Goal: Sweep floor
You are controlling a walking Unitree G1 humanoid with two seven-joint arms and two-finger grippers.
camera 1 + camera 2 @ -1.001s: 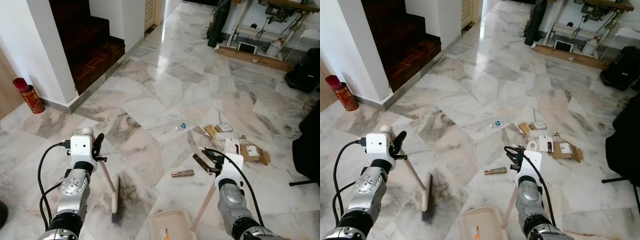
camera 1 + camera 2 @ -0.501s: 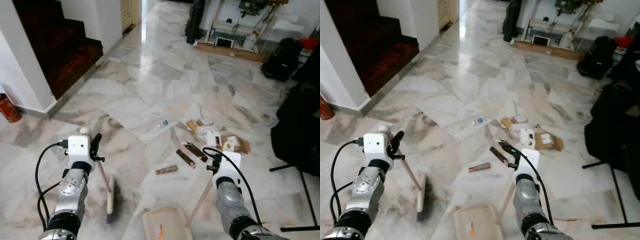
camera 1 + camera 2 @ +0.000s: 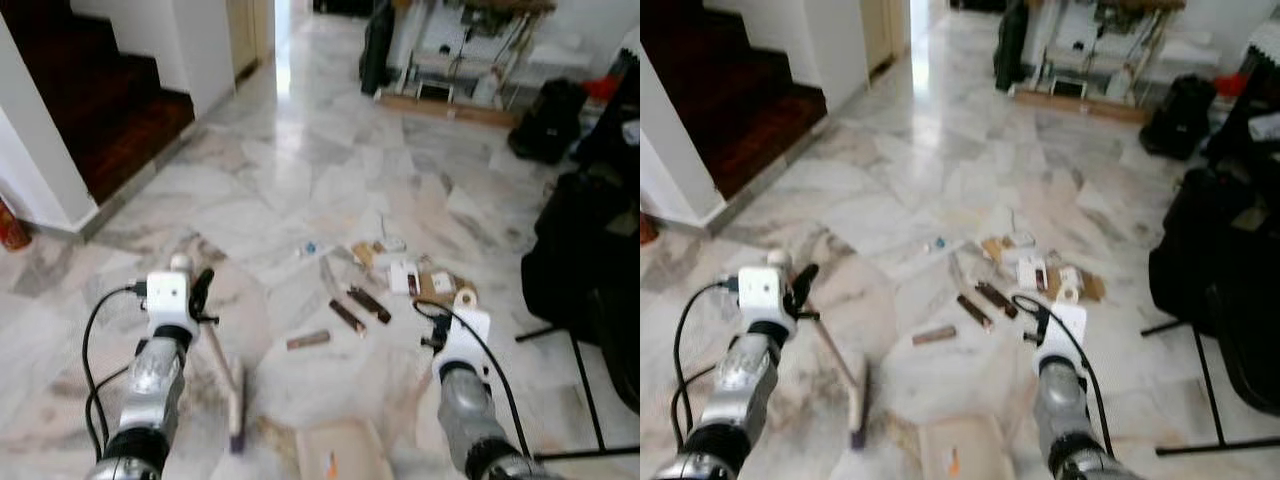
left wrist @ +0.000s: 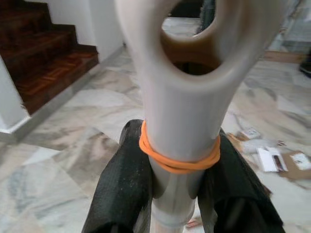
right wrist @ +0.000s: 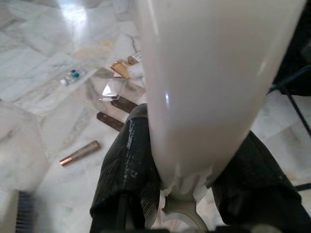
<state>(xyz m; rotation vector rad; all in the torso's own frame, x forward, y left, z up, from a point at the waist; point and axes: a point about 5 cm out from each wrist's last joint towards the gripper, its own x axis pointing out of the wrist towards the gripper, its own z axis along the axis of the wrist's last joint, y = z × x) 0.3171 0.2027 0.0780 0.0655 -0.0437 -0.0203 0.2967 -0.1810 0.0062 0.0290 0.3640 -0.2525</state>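
Left gripper [image 4: 177, 189] clenched on broom handle [image 4: 182, 111]; broom head [image 3: 236, 405] on marble floor [image 3: 300, 170] just left of dustpan [image 3: 345, 450]. Right gripper [image 5: 194, 179] clenched on dustpan handle [image 5: 209, 77]. Litter [image 3: 390, 280] ahead-right, open floor beyond. Stairs [image 3: 90, 100] far left, black bags [image 3: 580, 250] right.

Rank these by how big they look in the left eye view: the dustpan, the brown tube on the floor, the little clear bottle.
1. dustpan, though it sits nearest the camera
2. brown tube
3. little clear bottle, farthest away, so its real size is unsure
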